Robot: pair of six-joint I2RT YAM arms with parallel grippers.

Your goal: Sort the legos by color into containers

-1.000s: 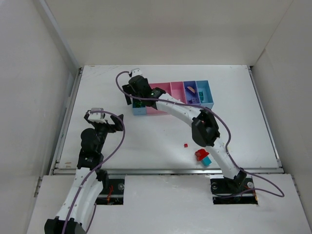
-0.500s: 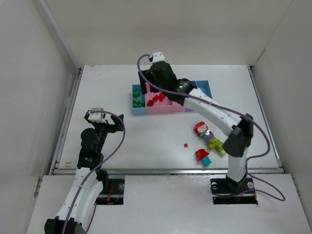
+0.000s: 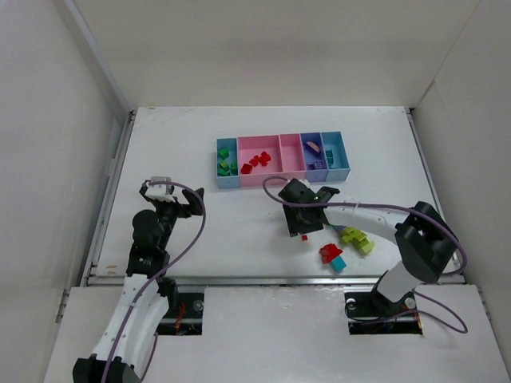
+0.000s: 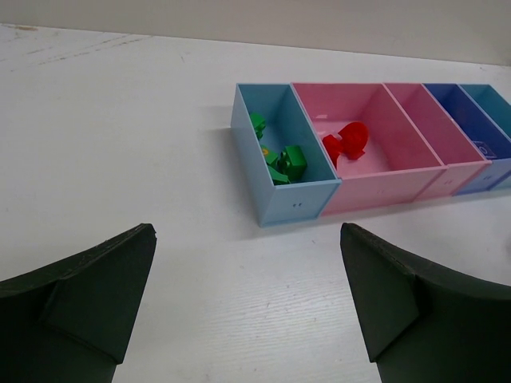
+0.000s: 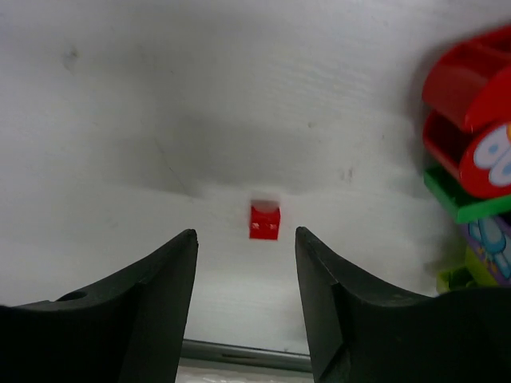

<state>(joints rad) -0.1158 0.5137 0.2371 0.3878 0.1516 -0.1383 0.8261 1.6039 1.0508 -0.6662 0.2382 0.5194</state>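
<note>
As your left gripper (image 4: 246,239) and right gripper (image 5: 245,239) gape, five containers (image 4: 383,187) by far edge, greens (image 4: 283,163) leftmost, reds (image 4: 347,142) next

Stacked legos (image 5: 463,136) cut off at right edge.

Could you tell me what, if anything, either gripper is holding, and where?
Nothing is held: left gripper and right gripper are open, the red lego untouched.
</note>
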